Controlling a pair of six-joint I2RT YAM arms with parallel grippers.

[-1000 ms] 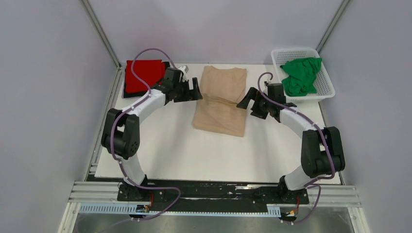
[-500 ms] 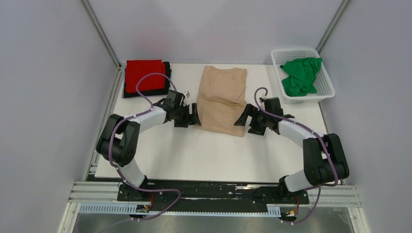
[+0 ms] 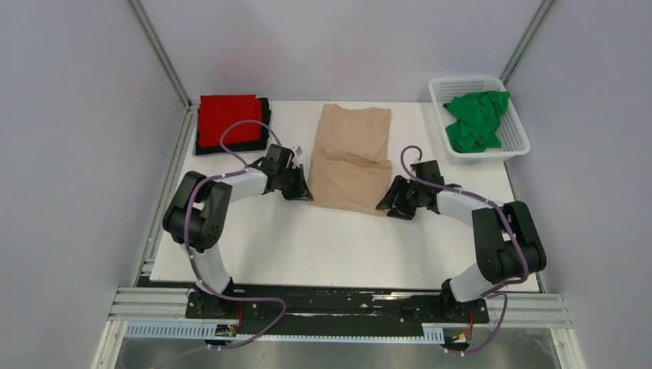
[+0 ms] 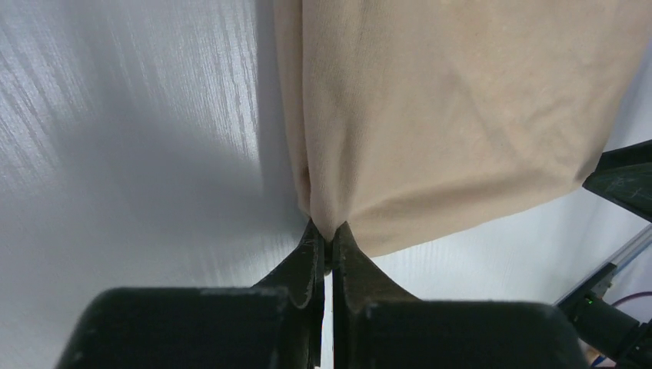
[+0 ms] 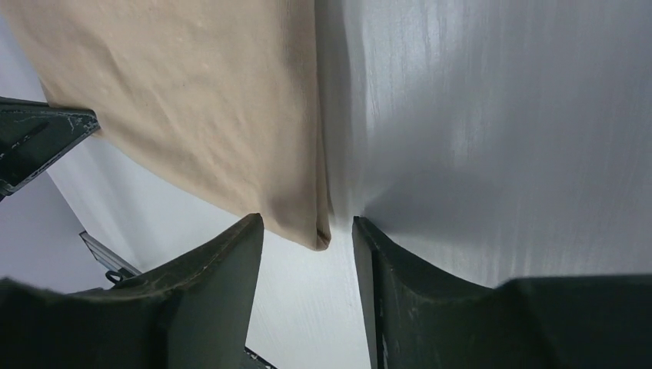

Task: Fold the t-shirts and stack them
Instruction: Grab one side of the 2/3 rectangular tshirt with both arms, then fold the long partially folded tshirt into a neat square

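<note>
At the near edge of the tan t-shirt (image 3: 352, 157), which lies as a narrow strip mid-surface (image 3: 307, 246), my left end effector (image 4: 327, 244) is pinched fully closed on the shirt's near-left corner. My right end effector (image 5: 307, 224) stands open astride the near-right corner, gripping nothing. If I lift before the right closes, or it catches only the top layer, I judge the hem will rise crooked and skew the fold. The left's shallow pinch could also slip. Beyond the shirt's far-left corner sits the red folded stack (image 3: 228, 117). Beyond its far-right corner a basket (image 3: 437, 98) holds a green shirt (image 3: 475, 119).
</note>
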